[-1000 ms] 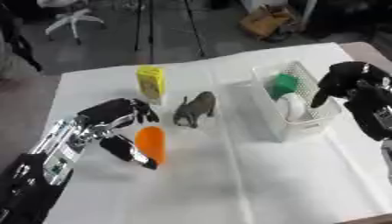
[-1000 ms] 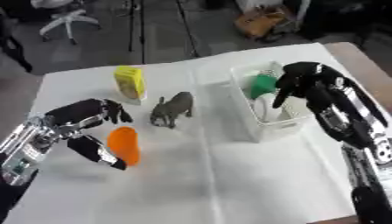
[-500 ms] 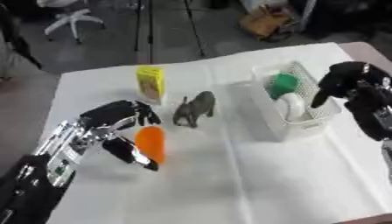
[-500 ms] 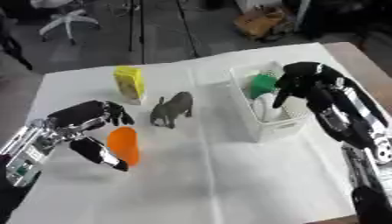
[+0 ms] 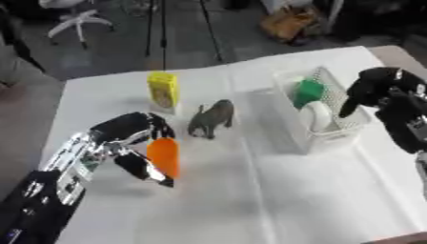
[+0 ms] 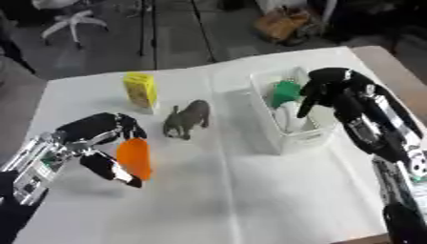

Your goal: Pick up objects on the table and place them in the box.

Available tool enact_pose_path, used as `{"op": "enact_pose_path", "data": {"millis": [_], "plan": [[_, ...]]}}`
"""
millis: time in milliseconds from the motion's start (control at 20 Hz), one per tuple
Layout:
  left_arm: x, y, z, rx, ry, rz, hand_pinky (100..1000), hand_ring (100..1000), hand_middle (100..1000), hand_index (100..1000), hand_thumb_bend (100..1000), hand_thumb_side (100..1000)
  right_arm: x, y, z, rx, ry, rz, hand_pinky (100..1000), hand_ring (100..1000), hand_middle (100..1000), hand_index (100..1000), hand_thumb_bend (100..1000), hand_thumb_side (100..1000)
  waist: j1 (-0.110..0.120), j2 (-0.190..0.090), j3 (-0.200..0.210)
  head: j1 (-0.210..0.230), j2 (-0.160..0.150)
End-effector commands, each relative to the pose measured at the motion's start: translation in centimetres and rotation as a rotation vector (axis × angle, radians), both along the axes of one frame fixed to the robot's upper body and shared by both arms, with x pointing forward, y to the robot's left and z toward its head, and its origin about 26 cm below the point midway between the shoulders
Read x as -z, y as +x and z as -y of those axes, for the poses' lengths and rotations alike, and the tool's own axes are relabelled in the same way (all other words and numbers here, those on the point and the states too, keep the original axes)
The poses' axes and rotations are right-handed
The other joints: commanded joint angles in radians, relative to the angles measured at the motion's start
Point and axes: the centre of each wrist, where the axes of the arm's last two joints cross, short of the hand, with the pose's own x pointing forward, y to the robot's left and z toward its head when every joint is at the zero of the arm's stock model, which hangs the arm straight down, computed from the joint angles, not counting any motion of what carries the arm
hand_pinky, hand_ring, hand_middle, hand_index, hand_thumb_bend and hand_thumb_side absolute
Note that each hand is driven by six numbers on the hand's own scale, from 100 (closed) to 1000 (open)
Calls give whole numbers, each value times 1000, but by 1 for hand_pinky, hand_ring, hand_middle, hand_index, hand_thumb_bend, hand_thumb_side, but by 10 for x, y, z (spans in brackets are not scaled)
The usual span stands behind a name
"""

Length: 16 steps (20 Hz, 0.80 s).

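Now orange oblong object point(image 5: 163, 157), left hand point(image 5: 125, 136) curled around

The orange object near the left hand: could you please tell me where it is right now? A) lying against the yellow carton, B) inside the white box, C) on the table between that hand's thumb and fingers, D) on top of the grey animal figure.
C: the orange object stands on the white table inside the curl of the left hand, apart from the box.

Left robot hand point(image 6: 98, 138) around orange object point(image 6: 134, 158)
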Motion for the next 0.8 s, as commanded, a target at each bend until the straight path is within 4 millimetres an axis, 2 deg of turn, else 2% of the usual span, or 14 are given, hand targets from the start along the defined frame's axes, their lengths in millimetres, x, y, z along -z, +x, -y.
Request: {"op": "enact_pose_path", "data": {"millis": [50,800], "plan": [[-7,3,-2,-14,-1,39,583,587,620,763,929,540,-10,-1,0,-11,-15,31,509,527,629,827,294,619,-19,-25,-1,-1,8],[-1,4,-1,-32,10,53,559,570,604,753,900,519,-10,-1,0,-13,-16,30,509,527,629,827,294,619,-17,-25,-4,-6,6]]}}
